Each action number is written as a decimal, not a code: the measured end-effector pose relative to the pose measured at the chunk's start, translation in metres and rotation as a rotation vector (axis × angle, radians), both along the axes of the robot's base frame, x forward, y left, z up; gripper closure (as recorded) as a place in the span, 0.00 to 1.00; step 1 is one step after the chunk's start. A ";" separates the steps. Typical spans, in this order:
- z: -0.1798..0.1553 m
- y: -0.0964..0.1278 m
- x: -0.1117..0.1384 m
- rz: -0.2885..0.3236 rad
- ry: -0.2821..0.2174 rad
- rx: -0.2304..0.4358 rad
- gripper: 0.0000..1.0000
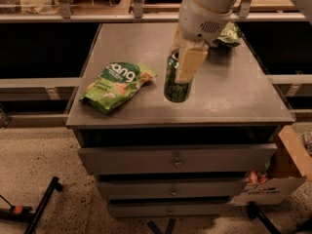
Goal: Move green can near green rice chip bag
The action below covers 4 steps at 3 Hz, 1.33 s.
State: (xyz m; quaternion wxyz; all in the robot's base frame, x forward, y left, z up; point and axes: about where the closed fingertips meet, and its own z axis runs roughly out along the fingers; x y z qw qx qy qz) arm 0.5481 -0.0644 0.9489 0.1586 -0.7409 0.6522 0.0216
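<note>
1. At the near left we see a black stand leg lying on the speckled floor.
2. On the left part of the table lies the green rice chip bag; it is flat, its white lettering faces up, and its near end is close to the table's near left edge.
3. Just right of the bag, with a strip of bare table between them, is the green can; it sits around the middle of the table and towards the near edge; it leans a little, and its silver top shows at the far end; we cannot tell whether its base rests on the table or hangs just above it.
4. The gripper reaches down onto the can from above; one pale finger lies pressed along the can's right side, and the other is hidden behind the can; we read the fingers as closed around the can, gripping it by its upper half.
5. The white arm rises from the gripper to the far top edge of the scene.
6. Further right and far back on the table lies a small dark green bag, partly covered by the arm and well apart from the can.
7. Below the table top are three drawers; on the floor at the near right stands an open cardboard box.
</note>
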 end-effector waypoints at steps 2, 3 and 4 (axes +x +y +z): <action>-0.009 0.060 -0.009 0.136 -0.019 -0.002 1.00; -0.015 0.078 -0.004 0.169 -0.029 -0.013 1.00; -0.022 0.083 0.004 0.175 -0.036 -0.029 1.00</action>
